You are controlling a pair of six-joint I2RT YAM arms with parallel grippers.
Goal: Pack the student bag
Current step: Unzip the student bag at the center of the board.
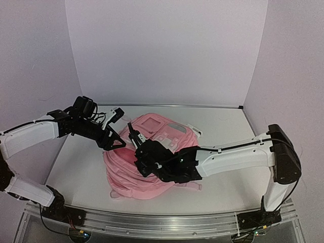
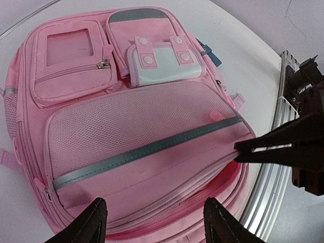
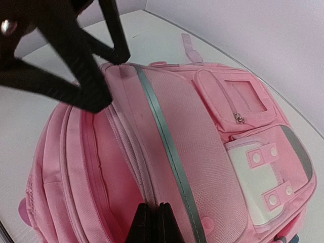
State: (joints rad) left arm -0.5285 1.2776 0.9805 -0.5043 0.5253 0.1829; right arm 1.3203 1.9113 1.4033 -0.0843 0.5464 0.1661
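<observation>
The student bag (image 1: 152, 167) is a pink backpack lying face up on the white table, with its front pockets toward the back wall. Its main zip opening gapes at the near end (image 2: 238, 167), and only pink lining shows inside. My right gripper (image 3: 152, 223) is shut on the front edge of that opening; it also shows in the left wrist view (image 2: 240, 150) and in the top view (image 1: 139, 158). My left gripper (image 2: 158, 225) is open and empty just above the opening's left part, and shows in the right wrist view (image 3: 112, 83) and the top view (image 1: 115, 144).
A metal rail (image 2: 276, 167) runs along the table's near edge, close to the bag's open end. White walls close in the table at the back and on both sides. The two arms meet over the bag's near-left part.
</observation>
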